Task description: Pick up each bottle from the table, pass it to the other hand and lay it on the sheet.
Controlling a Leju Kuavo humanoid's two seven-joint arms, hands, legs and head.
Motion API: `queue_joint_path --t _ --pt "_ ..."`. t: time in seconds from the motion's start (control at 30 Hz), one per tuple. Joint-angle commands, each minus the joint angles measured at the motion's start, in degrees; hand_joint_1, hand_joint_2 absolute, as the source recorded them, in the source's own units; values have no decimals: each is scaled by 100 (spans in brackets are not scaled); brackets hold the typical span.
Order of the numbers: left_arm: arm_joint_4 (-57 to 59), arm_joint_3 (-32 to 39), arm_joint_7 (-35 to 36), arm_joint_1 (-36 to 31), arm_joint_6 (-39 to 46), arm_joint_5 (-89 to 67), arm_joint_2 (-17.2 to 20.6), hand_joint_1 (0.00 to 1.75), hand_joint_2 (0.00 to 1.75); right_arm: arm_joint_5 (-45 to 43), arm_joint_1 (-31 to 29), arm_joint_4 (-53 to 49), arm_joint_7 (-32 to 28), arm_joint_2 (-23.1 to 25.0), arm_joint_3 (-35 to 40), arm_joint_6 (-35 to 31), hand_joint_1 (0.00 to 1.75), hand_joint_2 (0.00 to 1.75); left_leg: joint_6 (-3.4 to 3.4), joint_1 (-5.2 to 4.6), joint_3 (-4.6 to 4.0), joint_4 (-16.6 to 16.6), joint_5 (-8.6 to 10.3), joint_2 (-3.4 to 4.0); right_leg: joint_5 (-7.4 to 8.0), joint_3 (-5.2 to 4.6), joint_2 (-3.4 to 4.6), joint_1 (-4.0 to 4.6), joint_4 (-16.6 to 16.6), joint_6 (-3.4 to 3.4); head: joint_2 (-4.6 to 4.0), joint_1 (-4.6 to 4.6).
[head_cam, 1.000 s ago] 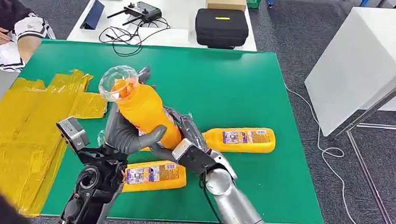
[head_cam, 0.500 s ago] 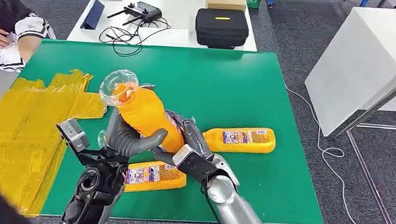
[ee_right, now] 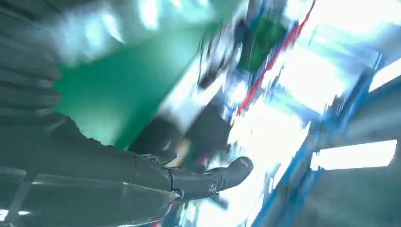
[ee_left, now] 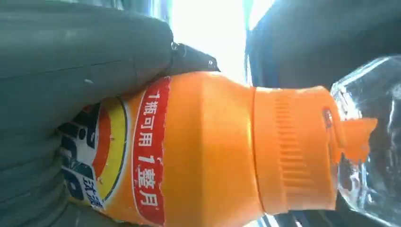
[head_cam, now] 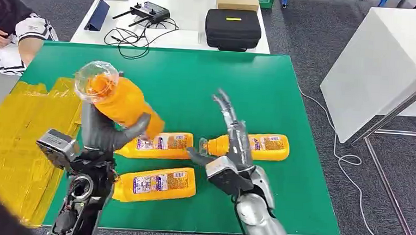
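My left hand (head_cam: 104,135) grips one bottle (head_cam: 120,102); right hand (head_cam: 231,146) hangs empty, fingers spread. Apparently none on the sheet (head_cam: 16,133); three others (head_cam: 155,184) remain.

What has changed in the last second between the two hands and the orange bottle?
The right hand has let go of the held bottle and pulled away to the right, its fingers now spread over the green mat. The left hand keeps its grip and has carried the bottle left, toward the yellow sheet. The three bottles lying on the mat and the person at the left edge stayed as they were.
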Motion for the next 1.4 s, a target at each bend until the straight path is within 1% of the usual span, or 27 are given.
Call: queue_joint_path --t 0.03,0.07,0.1,0.13,0.17,0.2,0.23,0.27,0.3,0.37,0.43,0.47,0.5,0.53,0.6,0.73,0.77,0.83,0.87,0.97,1.07,1.17,1.2,1.27,1.3,1.37,1.4 --pt "530 1006 838 -428 1470 -3196 929 175 175 12 963 -1609 164 -334 -1416 -450 0 175 -1 -4 24 -12 -3 -9 -9 24 -16 -2 -6 0 0 -2" --pt "689 1064 1027 -516 1388 -3542 1062 175 175 32 1028 -1726 145 -298 -1497 -479 0 175 -1 -2 14 -8 0 -14 -6 16 -17 -1 -5 -1 0 0" --pt "1083 1175 1837 -703 1690 -5139 1287 175 175 102 1101 -1944 98 -231 -1595 -465 0 175 -2 -3 33 -13 -4 -12 -11 32 -20 -1 -6 -2 0 0" --pt "1288 1224 1941 -817 1679 -5347 1350 175 175 168 1127 -2069 145 -198 -1629 -427 0 175 -3 -2 21 -10 -2 -1 -6 18 -7 -1 -3 -2 0 -2" --pt "1691 1227 2639 -1053 1471 -6377 1501 175 175 250 1145 -2216 186 -122 -1708 -429 0 175 -7 -2 40 -15 -6 1 -10 33 -10 0 -4 -5 0 0" --pt "2249 1243 2804 -1353 1489 -6654 1595 175 175 320 1155 -2361 255 -68 -1775 -351 0 175 -7 -4 25 -11 -1 -4 -7 19 -13 -2 1 -5 0 0" --pt "2310 1240 2788 -1396 1507 -6643 1606 175 175 331 1156 -2384 266 -66 -1779 -334 0 175 -6 -3 18 -7 1 -7 -5 13 -16 -2 2 -5 0 -2" --pt "2768 904 3202 -1633 1208 -6793 1809 175 175 366 1167 -2439 258 -42 -1821 -353 0 175 -8 -2 30 -10 0 -9 -8 24 -21 0 3 -7 0 0" --pt "3120 716 3382 -1825 1085 -6793 1894 175 175 392 1197 -2493 254 -38 -1853 -347 0 175 -7 -1 22 -7 1 -10 -6 17 -20 1 2 -6 0 -2" --pt "3814 639 3533 -2148 846 -6793 1945 175 175 421 1253 -2556 230 -21 -1921 -349 0 175 -16 1 19 -8 12 -13 7 13 -21 1 -1 -20 0 -2" --pt "4280 490 3671 -2334 899 -6793 2040 175 175 415 1298 -2595 175 0 -1971 -305 0 175 -23 3 25 -8 16 -17 4 20 -27 3 1 -19 0 -2" --pt "4651 -29 4236 -2502 621 -6793 2230 175 175 417 1307 -2592 155 8 -1987 -296 0 175 -23 5 22 -5 15 -11 5 16 -20 5 1 -19 0 0" --pt "5161 -90 4452 -2707 195 -6793 2301 175 175 411 1301 -2568 133 20 -1996 -270 0 175 -24 5 36 -10 13 -14 1 29 -26 6 -1 -19 0 -2" --pt "5228 -53 4378 -2716 262 -6793 2358 175 175 410 1296 -2556 130 27 -1999 -271 0 175 -24 3 31 -10 15 -13 2 24 -24 4 0 -19 0 2" --pt "5783 240 4422 -2911 -192 -6793 2462 175 175 386 1289 -2529 102 53 -2001 -246 0 175 -24 5 36 -10 11 -3 3 26 -13 6 0 -20 0 0" --pt "5987 603 4201 -2869 -282 -6553 2566 175 175 379 1301 -2536 117 62 -2037 -260 0 175 -26 7 30 -7 9 19 5 18 7 8 5 -21 0 0" --pt "6035 646 4163 -2844 -336 -6526 2559 175 175 377 1307 -2548 124 62 -2058 -263 0 175 -26 8 46 -10 2 28 0 30 13 10 3 -20 0 0" --pt "6080 706 4066 -2832 -420 -6499 2492 175 175 376 1297 -2571 155 49 -2115 -261 0 175 -25 6 25 -6 10 24 5 11 7 7 4 -19 0 -2" --pt "6101 787 3956 -2838 -460 -6431 2412 175 175 377 1302 -2593 172 59 -2157 -273 0 175 -25 7 38 -9 5 22 -1 24 4 9 2 -19 0 2" --pt "6153 808 3853 -2825 -604 -6444 2310 175 175 394 1283 -2586 204 69 -2176 -234 0 175 -22 6 23 -5 10 8 1 16 -8 7 3 -16 0 0" --pt "6125 865 3702 -2749 -526 -6407 2305 175 175 403 1229 -2515 205 86 -2160 -224 0 175 -22 6 25 -5 9 9 2 18 -6 8 1 -16 0 2" --pt "6063 957 3000 -2583 -154 -6363 2264 175 175 418 1178 -2412 189 83 -2128 -212 0 175 -24 3 15 -6 13 17 7 6 3 5 1 -18 0 2" --pt "6039 931 2683 -2506 26 -6383 2249 175 175 415 1143 -2337 185 68 -2112 -201 0 175 -24 3 29 -10 9 14 2 20 -4 5 -1 -18 0 -2" --pt "6036 929 2629 -2457 109 -6389 2234 175 175 413 1122 -2284 183 64 -2112 -201 0 175 -24 1 18 -9 13 14 7 8 3 3 0 -18 0 0" --pt "6025 890 2486 -2413 251 -6464 2226 175 175 399 1111 -2242 174 54 -2098 -190 0 175 -24 2 35 -14 8 14 2 25 0 5 -4 -18 0 0" --pt "6029 831 2454 -2355 345 -6550 2220 175 175 390 1089 -2164 169 51 -2083 -177 0 175 -23 3 18 -10 13 19 9 8 7 3 -2 -18 0 0" --pt "6041 830 2403 -2325 408 -6573 2214 175 175 376 1058 -2100 156 49 -2064 -167 0 175 -22 5 39 -15 7 19 3 29 1 6 -7 -16 0 0"
